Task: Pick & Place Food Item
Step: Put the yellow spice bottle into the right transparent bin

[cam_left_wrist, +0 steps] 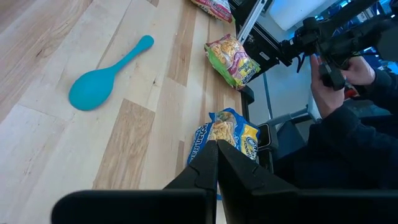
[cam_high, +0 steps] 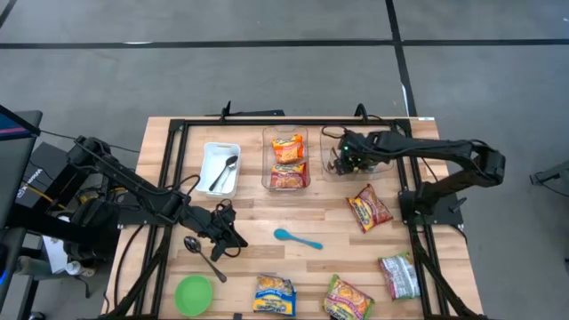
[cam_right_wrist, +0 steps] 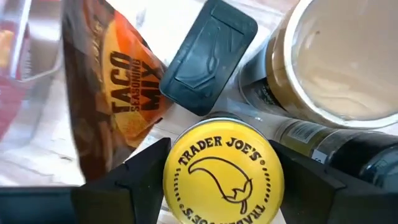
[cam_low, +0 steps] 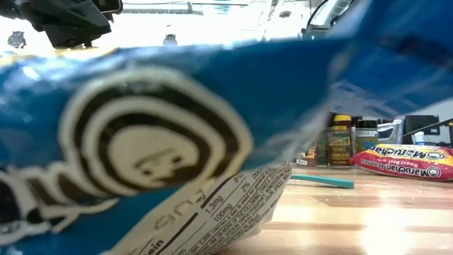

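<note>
The worktop [cam_high: 258, 213] carries three bins along its far edge. The left one holds spoons [cam_high: 224, 172], the middle bin [cam_high: 285, 162] holds two noodle packs, and the right bin [cam_high: 342, 153], near the far right corner, holds seasonings. So part of the sorting looks done, while much is left: four packs lie loose. One pack [cam_high: 369, 208] sits toward the right edge, another [cam_high: 399, 275] nearer the near right corner, and two more [cam_high: 275, 295] [cam_high: 348, 300] at the near edge.

The right tool [cam_high: 340, 160] is down inside the right bin, its fingers gripping a yellow-lidded jar [cam_right_wrist: 224, 176] between them. Whether it is setting the jar down or about to lift it, I cannot tell. Packed tight around the jar are a taco mix pouch [cam_right_wrist: 118, 93], a dark-capped bottle [cam_right_wrist: 208, 56] and a wide open-mouthed jar [cam_right_wrist: 342, 62], so there is little room for the fingers to move without knocking a neighbour.

The left tool [cam_high: 233, 238] waits over the near left part of the worktop, fingers pressed together and empty. Near it lie a metal spoon [cam_high: 203, 255], a teal spoon [cam_high: 297, 238] toward the middle, and a green bowl [cam_high: 193, 294] at the near edge. The low view is mostly blocked by a blue pack [cam_low: 141, 142] right at the lens. A person's hands show beyond the worktop in the left wrist view.
</note>
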You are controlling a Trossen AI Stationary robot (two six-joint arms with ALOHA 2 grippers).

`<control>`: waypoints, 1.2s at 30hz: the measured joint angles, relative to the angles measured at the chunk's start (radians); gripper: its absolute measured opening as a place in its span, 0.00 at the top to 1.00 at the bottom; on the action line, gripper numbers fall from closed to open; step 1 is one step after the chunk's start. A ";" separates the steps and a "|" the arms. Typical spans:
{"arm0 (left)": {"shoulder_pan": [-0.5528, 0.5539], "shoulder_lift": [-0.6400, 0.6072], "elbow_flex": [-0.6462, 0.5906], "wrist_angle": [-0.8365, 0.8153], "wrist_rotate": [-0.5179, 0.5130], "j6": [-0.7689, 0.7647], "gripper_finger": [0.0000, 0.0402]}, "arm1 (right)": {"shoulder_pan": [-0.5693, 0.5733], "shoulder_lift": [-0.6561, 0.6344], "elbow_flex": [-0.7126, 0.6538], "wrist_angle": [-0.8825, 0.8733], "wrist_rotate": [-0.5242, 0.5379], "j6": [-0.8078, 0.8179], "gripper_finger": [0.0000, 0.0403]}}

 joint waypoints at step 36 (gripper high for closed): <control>0.000 0.000 0.000 0.003 0.000 0.000 1.00 | 0.039 -0.100 0.000 -0.052 0.036 0.052 0.39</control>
